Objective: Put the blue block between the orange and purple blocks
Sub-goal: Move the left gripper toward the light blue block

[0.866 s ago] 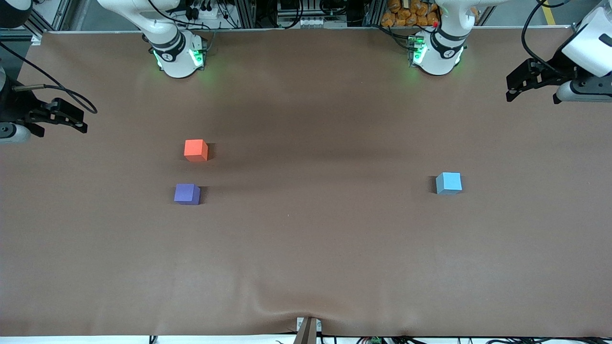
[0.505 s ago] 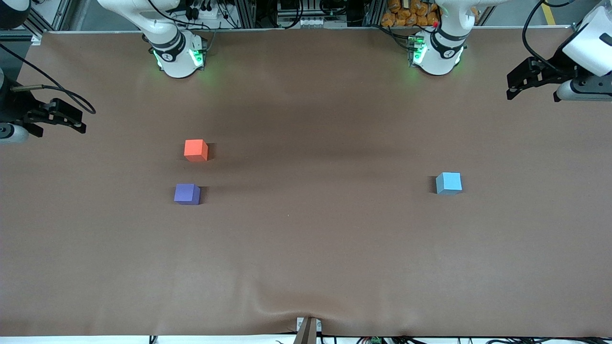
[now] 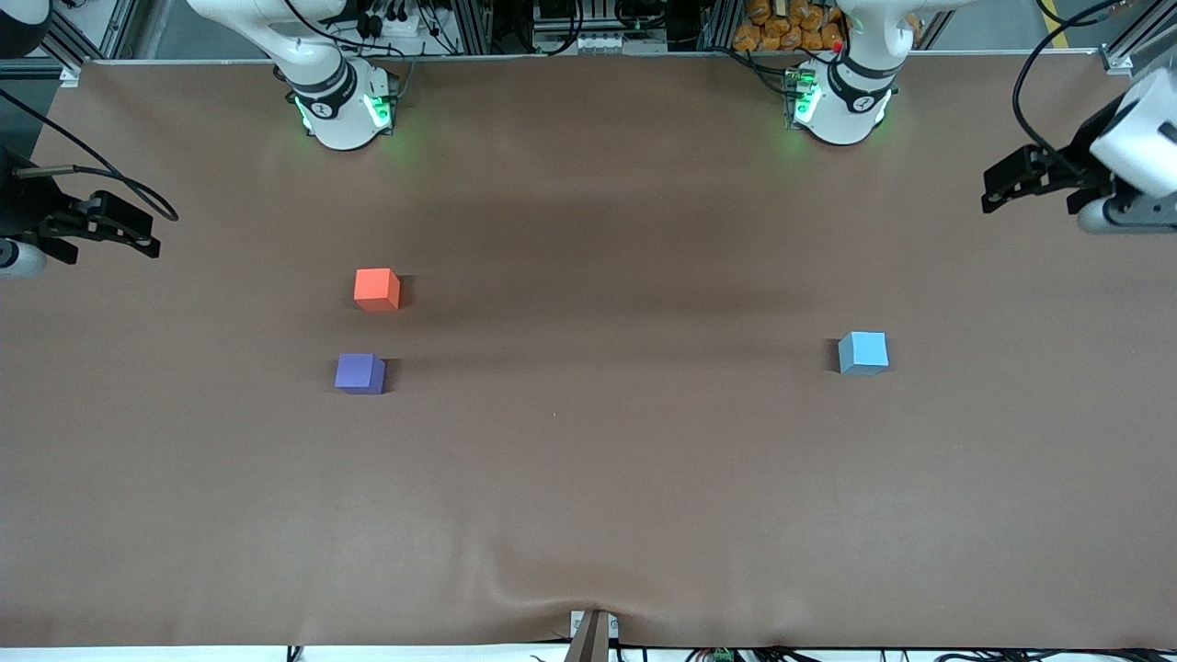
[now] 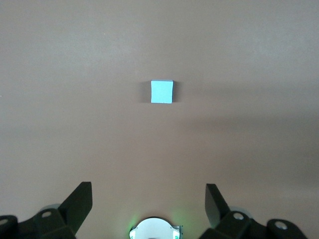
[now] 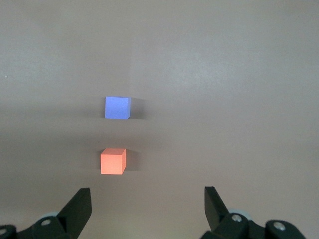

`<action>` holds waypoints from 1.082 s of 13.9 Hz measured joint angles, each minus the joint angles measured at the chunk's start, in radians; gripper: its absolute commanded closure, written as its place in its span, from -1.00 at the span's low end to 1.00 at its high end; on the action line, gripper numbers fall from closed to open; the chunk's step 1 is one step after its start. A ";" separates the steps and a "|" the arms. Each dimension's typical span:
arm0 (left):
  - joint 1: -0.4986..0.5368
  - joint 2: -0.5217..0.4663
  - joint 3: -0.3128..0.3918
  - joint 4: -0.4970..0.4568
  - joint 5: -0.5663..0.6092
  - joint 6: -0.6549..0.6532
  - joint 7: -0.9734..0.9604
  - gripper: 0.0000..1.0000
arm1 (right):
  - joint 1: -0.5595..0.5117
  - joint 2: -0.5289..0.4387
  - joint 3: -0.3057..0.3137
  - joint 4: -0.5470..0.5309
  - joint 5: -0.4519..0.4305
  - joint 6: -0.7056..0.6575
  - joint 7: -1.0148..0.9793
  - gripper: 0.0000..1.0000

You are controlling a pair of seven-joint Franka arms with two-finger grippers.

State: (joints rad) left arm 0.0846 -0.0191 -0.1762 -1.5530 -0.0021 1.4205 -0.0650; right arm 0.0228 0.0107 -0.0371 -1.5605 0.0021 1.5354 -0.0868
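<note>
The blue block [image 3: 862,352] lies on the brown table toward the left arm's end; it also shows in the left wrist view [image 4: 162,91]. The orange block [image 3: 376,289] and the purple block [image 3: 359,373] lie toward the right arm's end, a small gap between them, the purple one nearer the front camera. Both show in the right wrist view, orange [image 5: 112,161] and purple [image 5: 117,107]. My left gripper [image 3: 993,188] is open and empty, high over the table's left-arm end. My right gripper [image 3: 147,237] is open and empty over the right-arm end.
The brown table cover [image 3: 588,460] has a wrinkle at its front edge by a small bracket [image 3: 591,633]. The two arm bases [image 3: 342,106] [image 3: 839,101] stand along the back edge. Cables and shelving lie past the back edge.
My left gripper has drifted a little toward the table's end and lower in the view. My right gripper has shifted slightly outward. The blocks have not moved.
</note>
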 measured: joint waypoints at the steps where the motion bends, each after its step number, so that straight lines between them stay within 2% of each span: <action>1: 0.000 0.002 -0.001 -0.001 0.000 0.000 0.000 -1.00 | 0.000 0.000 0.000 0.000 0.000 0.000 0.000 -1.00; 5: 0.001 -0.002 -0.001 -0.018 0.000 0.004 -0.005 -1.00 | 0.001 0.000 0.000 0.001 0.000 0.002 0.000 -1.00; 9: 0.021 -0.009 0.000 -0.073 -0.001 0.058 -0.007 -1.00 | 0.001 0.000 0.001 0.001 0.000 0.001 0.000 -1.00; 15: 0.023 -0.071 -0.001 -0.255 -0.003 0.222 -0.007 -1.00 | 0.001 0.000 0.001 0.001 0.000 0.000 0.000 -1.00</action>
State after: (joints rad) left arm 0.1076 -0.0903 -0.1767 -1.8082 -0.0053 1.6426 -0.0718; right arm 0.0242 0.0111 -0.0365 -1.5593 0.0021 1.5357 -0.0867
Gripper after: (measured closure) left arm 0.000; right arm 0.000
